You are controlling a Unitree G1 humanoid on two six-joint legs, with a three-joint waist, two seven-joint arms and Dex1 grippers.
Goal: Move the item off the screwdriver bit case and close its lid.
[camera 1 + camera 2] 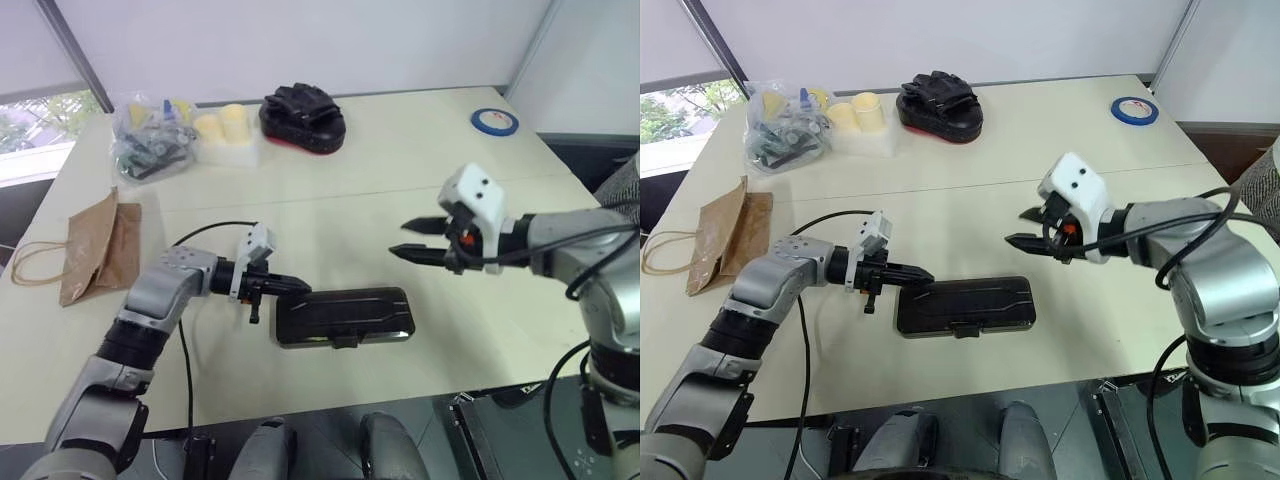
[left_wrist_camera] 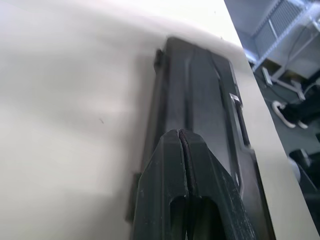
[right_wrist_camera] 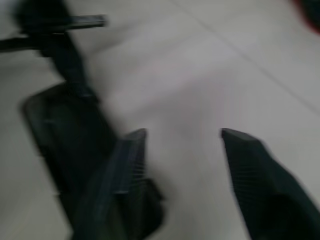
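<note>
Case [image 1: 342, 316]: flat on counter [image 1: 420, 170] near front edge, lid [image 1: 345, 308] down, apparently shut; latch unconfirmed. Bag [image 1: 95, 248]: off case, well apart at counter's left edge. Left gripper [image 1: 290, 287]: jaws closed, empty, at case's left end. Right gripper [image 1: 420, 240]: jaws parted, empty, above case's right end. Left wrist view: tips over lid.

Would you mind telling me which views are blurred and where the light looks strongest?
Right wrist view: motion-blurred, the case smeared. Left wrist view: sharp on the fingers, soft beyond. Eye views: crisp, daylight from the window.
</note>
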